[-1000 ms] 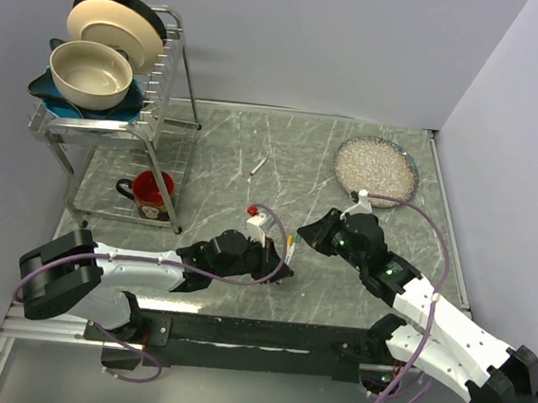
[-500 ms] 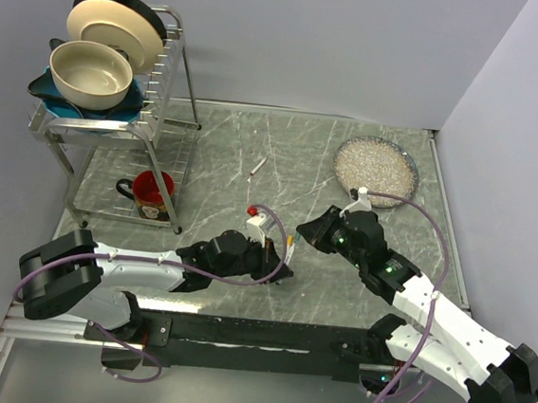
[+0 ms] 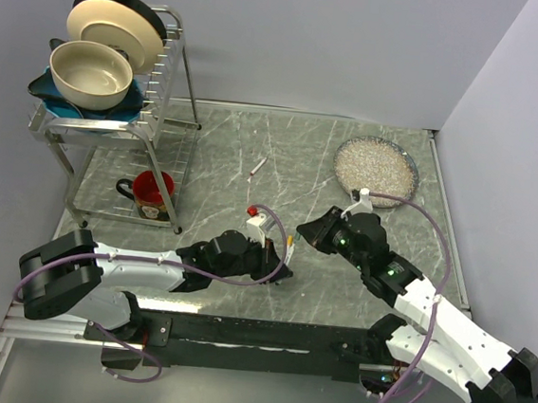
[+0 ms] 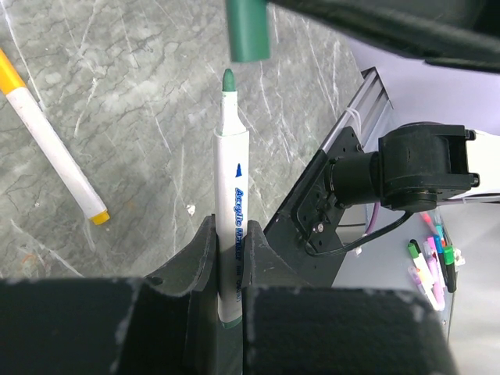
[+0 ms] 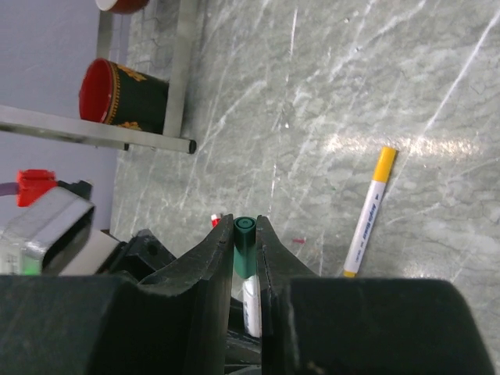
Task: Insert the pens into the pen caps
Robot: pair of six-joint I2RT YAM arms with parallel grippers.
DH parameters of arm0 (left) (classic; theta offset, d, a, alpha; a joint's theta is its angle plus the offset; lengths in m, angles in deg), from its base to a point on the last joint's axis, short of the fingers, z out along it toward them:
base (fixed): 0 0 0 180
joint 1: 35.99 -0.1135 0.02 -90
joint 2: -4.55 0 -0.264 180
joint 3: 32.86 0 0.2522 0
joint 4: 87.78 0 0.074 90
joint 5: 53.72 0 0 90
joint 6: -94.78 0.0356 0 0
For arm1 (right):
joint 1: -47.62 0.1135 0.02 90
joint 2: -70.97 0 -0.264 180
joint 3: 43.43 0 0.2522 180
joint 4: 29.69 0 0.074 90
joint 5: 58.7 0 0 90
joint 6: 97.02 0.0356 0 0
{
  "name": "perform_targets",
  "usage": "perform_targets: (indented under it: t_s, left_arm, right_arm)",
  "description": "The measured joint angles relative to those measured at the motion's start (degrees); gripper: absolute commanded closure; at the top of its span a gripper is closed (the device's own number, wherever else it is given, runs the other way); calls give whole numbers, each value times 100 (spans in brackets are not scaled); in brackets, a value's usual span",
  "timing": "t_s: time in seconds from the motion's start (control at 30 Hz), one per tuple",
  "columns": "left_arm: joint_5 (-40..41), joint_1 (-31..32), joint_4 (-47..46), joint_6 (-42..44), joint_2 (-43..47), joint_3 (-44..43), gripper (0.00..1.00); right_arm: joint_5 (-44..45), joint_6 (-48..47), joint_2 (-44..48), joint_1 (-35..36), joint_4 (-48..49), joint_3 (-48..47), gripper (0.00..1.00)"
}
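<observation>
1. Top external: the right claw (image 3: 302, 231) has risen a shade over the last second, while the left arm hasn't budged. They face each other near the front of the bench (image 3: 256, 134), tips almost meeting. One loose pen (image 3: 257, 166) lies well apart, further back. What either claw carries is too small to read from up here.

2. Left wrist: here's the detail. The left claw is clamped on the barrel of a green-tipped pen (image 4: 232, 226), which it holds tip up. The dark green cap (image 4: 248, 31) hangs just above that tip with a small gap between them, and in this view it sits a touch to the right of the tip's line. A yellow-capped pen (image 4: 55, 148) lies on the bench beside them and looks already done.

3. Right wrist: the right claw is pinched shut on the dark green cap, with the white barrel showing just below it. The cap is still being lined up with the tip. The pen is not yet in the cap. By my read, the cap wants a small sideways correction and then a straight push onto the tip.
</observation>
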Motion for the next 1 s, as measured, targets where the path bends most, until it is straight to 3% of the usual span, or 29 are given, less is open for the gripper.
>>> perform_targets:
  t_s: [1.0]
  left_arm:
    - [-2, 0, 44, 0, 0, 0, 99]
  right_arm:
    - [-9, -20, 0, 76, 120, 120, 100]
